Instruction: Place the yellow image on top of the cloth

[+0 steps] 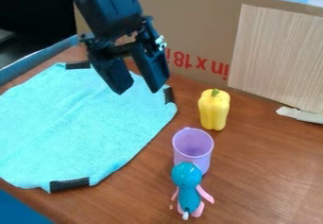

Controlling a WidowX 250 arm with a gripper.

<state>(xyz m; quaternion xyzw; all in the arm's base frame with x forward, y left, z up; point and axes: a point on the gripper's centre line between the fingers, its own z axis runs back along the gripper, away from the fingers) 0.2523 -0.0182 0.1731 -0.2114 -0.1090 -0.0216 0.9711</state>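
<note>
Pepper [214,110] stands to the lower right of the hand [138,90], well parted and empty

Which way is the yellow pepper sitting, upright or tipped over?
Upright: the yellow pepper stands on the brown table with its green stem at the top.

yellow pepper [214,110] (stem up) stands near turquoise cloth [79,124].

Bright tabletop [265,171], soft shadows (quite faint), dim upper left, source unclear
</note>
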